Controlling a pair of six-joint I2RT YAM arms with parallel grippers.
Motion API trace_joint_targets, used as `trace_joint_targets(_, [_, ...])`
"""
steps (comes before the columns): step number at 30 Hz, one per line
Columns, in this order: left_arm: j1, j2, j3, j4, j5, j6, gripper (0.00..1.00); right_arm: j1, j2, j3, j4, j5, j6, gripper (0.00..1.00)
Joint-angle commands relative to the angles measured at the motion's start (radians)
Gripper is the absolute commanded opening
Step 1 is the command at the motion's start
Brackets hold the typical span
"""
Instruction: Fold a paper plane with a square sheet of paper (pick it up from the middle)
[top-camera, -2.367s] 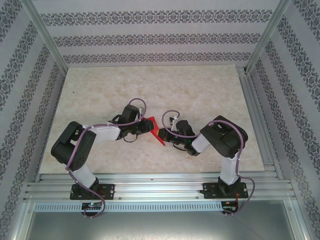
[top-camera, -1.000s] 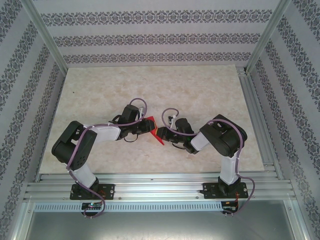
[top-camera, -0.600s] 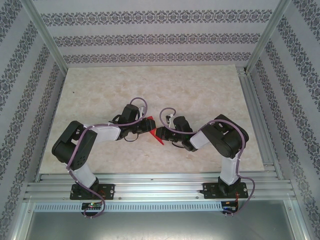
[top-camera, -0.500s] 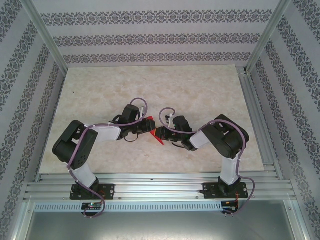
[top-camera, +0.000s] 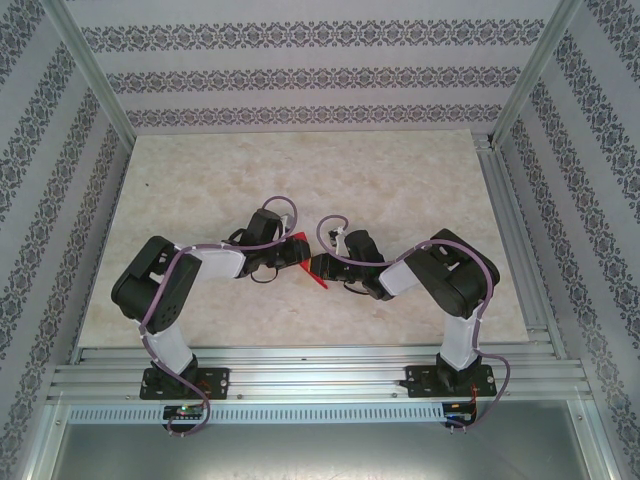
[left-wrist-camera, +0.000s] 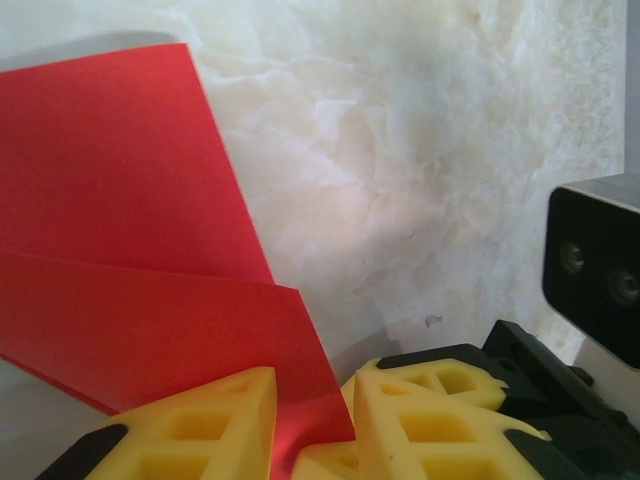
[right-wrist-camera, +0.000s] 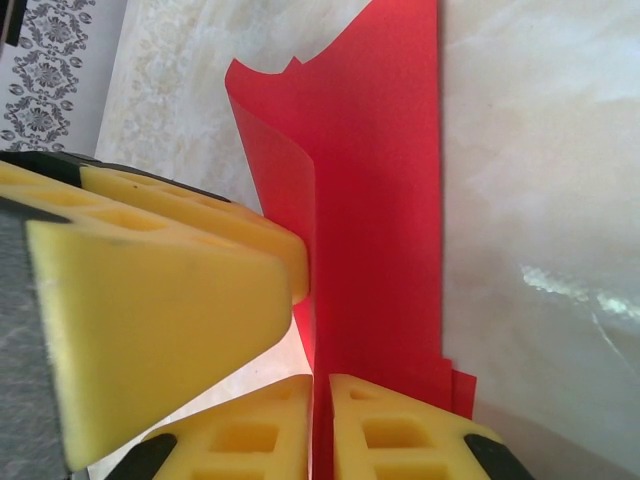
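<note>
One folded red paper (top-camera: 319, 279) stands mid-table (top-camera: 400, 170); two grippers meet there, left gripper (top-camera: 300, 252) straddling one flap, right gripper (top-camera: 318, 265) pinching the layered edge; open tabletop surrounds them; patterned walls (top-camera: 300, 75) and frame rails (top-camera: 515, 250) stand well apart.

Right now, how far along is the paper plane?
Early to midway, I'd guess. Done: the red paper is folded at least once, layers overlapping. In hand: the right gripper pinches it, and it passes between the fingers of the left gripper. Left: no narrow pointed dart shape yet, so more folds likely remain.
</note>
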Motion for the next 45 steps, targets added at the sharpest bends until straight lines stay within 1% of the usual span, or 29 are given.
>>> trace_joint_targets(1, [-0.006, 0.005, 0.018, -0.034, -0.035, 0.009, 0.28, 0.006, 0.041, -0.007, -0.130, 0.061, -0.026, 0.13])
trace_joint_targets(9, [-0.006, 0.010, 0.013, -0.043, -0.049, 0.010, 0.28, 0.003, 0.044, -0.013, -0.116, 0.055, -0.014, 0.13])
trace_joint_targets(18, [-0.006, 0.033, 0.028, -0.030, -0.020, 0.029, 0.28, 0.005, 0.049, -0.027, -0.091, 0.053, -0.012, 0.12])
trace_joint_targets(25, [-0.006, 0.037, 0.046, -0.024, 0.009, 0.051, 0.29, -0.007, 0.006, -0.049, -0.013, -0.004, 0.033, 0.17])
trace_joint_targets(36, [-0.006, 0.031, 0.024, -0.010, 0.021, 0.052, 0.29, -0.014, -0.142, -0.015, -0.168, -0.027, 0.028, 0.22])
trace_joint_targets(45, [-0.007, 0.029, 0.021, -0.001, 0.028, 0.046, 0.30, -0.008, -0.139, -0.010, -0.228, -0.031, 0.022, 0.19])
